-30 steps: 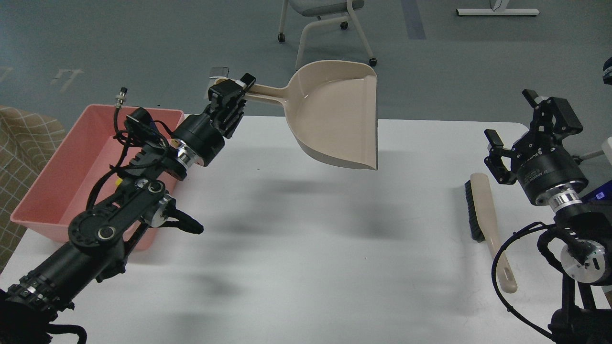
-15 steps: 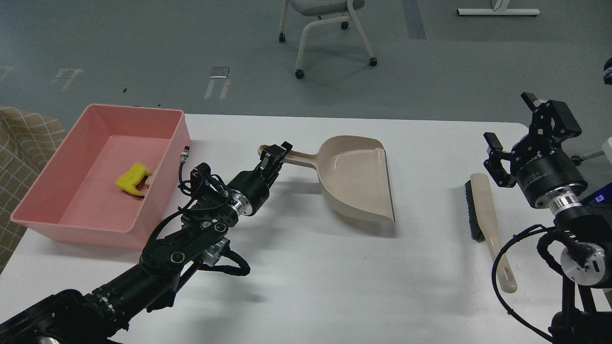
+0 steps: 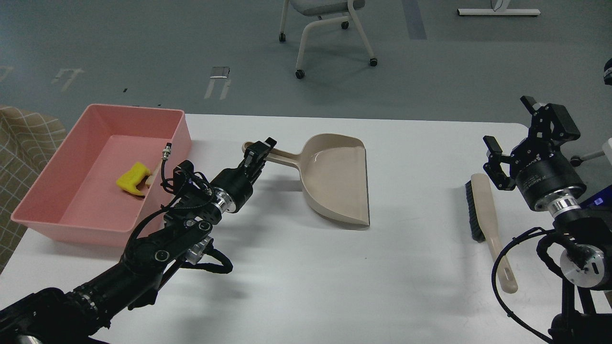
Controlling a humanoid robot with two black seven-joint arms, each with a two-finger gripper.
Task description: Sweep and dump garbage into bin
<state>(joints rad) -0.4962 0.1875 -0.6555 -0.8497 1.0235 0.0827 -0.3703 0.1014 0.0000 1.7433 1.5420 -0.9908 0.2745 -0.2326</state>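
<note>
The pink bin (image 3: 43, 220) stands at the table's left. In it lie the yellow sponge (image 3: 131, 179) and, beside it, a sliver of the bread slice (image 3: 153, 174), mostly hidden by the bin's right wall. My left gripper (image 3: 258, 152) is shut on the end of the beige dustpan's (image 3: 337, 179) handle; the empty pan rests on the table at the middle. My right gripper (image 3: 509, 138) is open and empty, above the table's right edge, just right of the brush.
The beige brush (image 3: 485, 223) with black bristles lies on the table at the right. An office chair (image 3: 325, 28) stands on the floor beyond the table. A checked cloth (image 3: 19, 143) is at the far left.
My left gripper has brought the dustpan down from the air onto the table, then slid it a little to the left. The sponge and bread now show in the bin. The right arm has barely moved.
</note>
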